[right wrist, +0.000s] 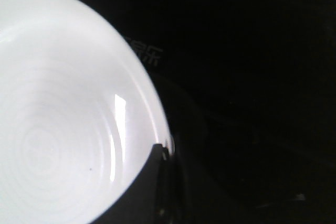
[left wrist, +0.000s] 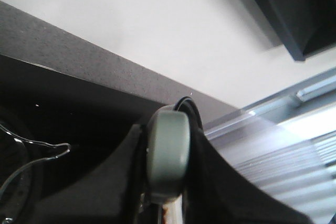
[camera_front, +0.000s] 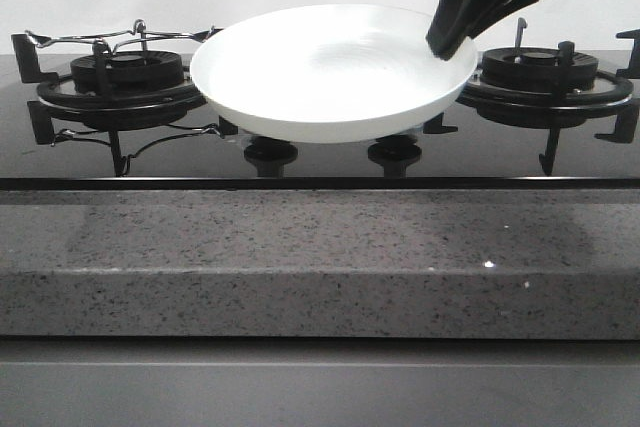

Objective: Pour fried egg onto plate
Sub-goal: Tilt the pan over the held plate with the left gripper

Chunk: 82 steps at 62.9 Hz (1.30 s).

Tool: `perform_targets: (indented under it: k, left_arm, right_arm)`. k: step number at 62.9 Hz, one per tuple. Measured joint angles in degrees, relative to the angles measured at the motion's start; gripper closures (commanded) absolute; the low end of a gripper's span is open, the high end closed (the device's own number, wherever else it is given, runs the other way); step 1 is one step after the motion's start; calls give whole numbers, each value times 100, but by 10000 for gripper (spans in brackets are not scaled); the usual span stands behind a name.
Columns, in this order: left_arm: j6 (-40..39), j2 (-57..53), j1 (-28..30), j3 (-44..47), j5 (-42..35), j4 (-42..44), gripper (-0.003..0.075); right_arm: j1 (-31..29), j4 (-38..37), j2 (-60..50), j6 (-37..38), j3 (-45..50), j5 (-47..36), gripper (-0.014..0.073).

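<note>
The front view looks forward, low and level, over the grey stone counter edge [camera_front: 320, 267] to the black stove [camera_front: 130, 162] and the white plate [camera_front: 330, 72]. The right wrist view looks down from very near onto the same plate [right wrist: 58, 108], so these two views share it. The left wrist view looks across the black stove top and the stone counter edge, close behind a grey round part [left wrist: 168, 153].

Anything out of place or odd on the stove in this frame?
The plate is off the cooktop, held by its rim in the right gripper between the burners. It is empty; no fried egg or pan shows.
</note>
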Motion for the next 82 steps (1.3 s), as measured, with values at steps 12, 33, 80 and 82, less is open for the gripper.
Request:
perform_targets:
  k: [12, 33, 80, 82]
  left_arm:
    - [-75, -514, -917, 0, -388, 1063, 741]
    - [-730, -651, -2209, -412, -736, 3083, 741]
    - [-3854, -663, -4987, -1371, 239, 9168, 741]
    - [-3856, -663, -4991, -1371, 239, 9169, 741]
  right_arm:
    - [0, 0, 0, 0, 0, 0, 700]
    - [0, 0, 0, 0, 0, 0, 700]
    - [0, 11, 0, -9, 0, 0, 700]
    - [0, 11, 0, -9, 0, 0, 700]
